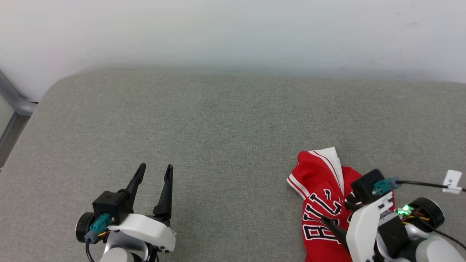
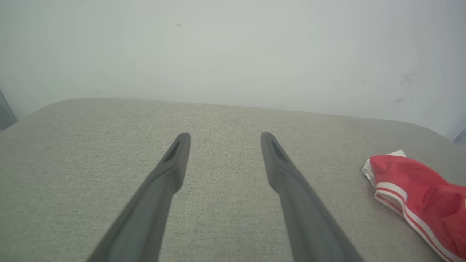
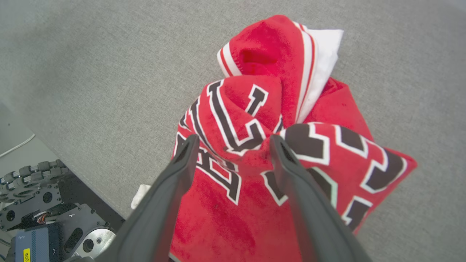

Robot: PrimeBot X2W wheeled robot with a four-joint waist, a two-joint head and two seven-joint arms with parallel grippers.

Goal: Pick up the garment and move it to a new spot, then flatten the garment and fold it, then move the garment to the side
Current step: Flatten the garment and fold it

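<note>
Garment (image 1: 320,182): crumpled heap, lower right of head view, on the grey padded surface (image 1: 233,120).
Left end effector (image 1: 156,166): fingers wide apart, holding nothing; lower left of head view.
Right end effector (image 3: 233,138): fingers wide apart over the garment's lettering; contact unclear.

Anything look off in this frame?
The garment is crumpled in a heap on the near right part of the grey pad, lettering twisted. The right gripper hangs open above it. Nothing else odd.
</note>
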